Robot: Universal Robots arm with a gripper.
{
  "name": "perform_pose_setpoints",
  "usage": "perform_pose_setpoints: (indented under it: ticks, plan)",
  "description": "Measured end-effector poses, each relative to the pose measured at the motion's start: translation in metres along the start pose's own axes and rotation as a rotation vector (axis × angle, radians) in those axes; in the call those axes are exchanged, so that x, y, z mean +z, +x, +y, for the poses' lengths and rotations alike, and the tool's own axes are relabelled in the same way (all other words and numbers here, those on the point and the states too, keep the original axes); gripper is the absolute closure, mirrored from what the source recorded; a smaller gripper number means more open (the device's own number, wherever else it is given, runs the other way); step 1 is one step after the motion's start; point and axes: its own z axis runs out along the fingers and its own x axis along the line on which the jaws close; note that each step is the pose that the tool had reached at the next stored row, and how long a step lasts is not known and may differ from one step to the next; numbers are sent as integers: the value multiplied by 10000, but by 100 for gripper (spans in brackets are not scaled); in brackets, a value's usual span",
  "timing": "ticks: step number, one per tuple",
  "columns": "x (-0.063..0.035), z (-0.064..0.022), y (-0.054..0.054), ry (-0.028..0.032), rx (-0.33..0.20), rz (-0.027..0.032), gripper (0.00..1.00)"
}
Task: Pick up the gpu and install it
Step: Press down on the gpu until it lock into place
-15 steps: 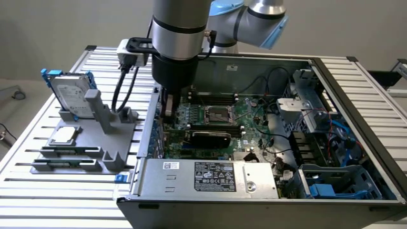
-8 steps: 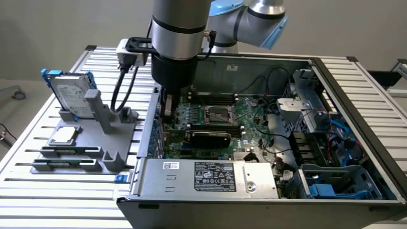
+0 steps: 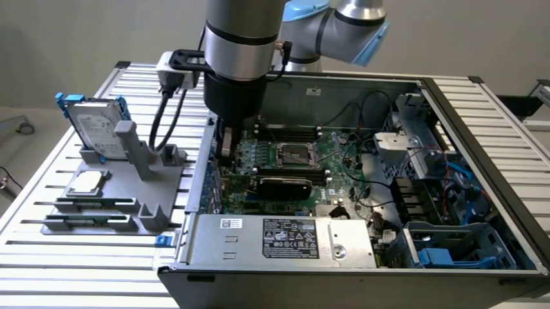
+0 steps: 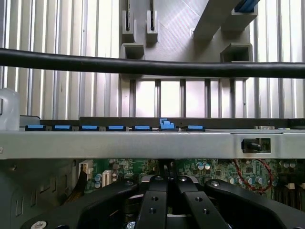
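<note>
Fingers (image 4: 167, 210) pressed together above the motherboard (image 3: 297, 164); gpu (image 3: 284, 187) seated; label writing unreadable.

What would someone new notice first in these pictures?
First the open computer case, its green motherboard bare, taking up the exterior view's right. The robot arm reaches down at the case's left wall, with a black card lying on the board. On the exterior view's left, a gray rack holds a silver hard drive.

The black end effector (image 3: 225, 138) hangs inside the open grey computer case (image 3: 481, 129), close to its sheet-metal side wall (image 4: 143, 144). A black cable (image 4: 152, 68) crosses above (wrist view). The green motherboard (image 3: 297, 164) lies crowded beneath; the slatted aluminium surface (image 3: 51, 257) offers room.
</note>
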Motion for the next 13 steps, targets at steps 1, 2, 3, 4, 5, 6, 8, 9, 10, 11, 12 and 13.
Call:
perform_pose_setpoints:
  ticks: [1, 2, 3, 4, 5, 6, 8, 9, 10, 11, 12, 13]
  plan:
    - [0, 1, 0, -9, 1, 0, 89]
    - [0, 2, 0, -18, 1, 1, 89]
    - [0, 3, 0, -26, 1, 1, 89]
    - [0, 3, 0, -33, 1, 2, 89]
    - [0, 4, 0, -40, 0, 1, 89]
    - [0, 5, 0, -46, 0, 1, 89]
    - [1, 7, 0, -58, 2, 1, 89]
    - [1, 8, -1, -63, 2, 0, 89]
    - [1, 8, -2, -66, 2, 1, 89]
    - [1, 8, -4, -68, 2, 1, 89]
    - [1, 8, -8, -70, 3, 1, 89]
    - [1, 8, -12, -71, 3, 1, 89]
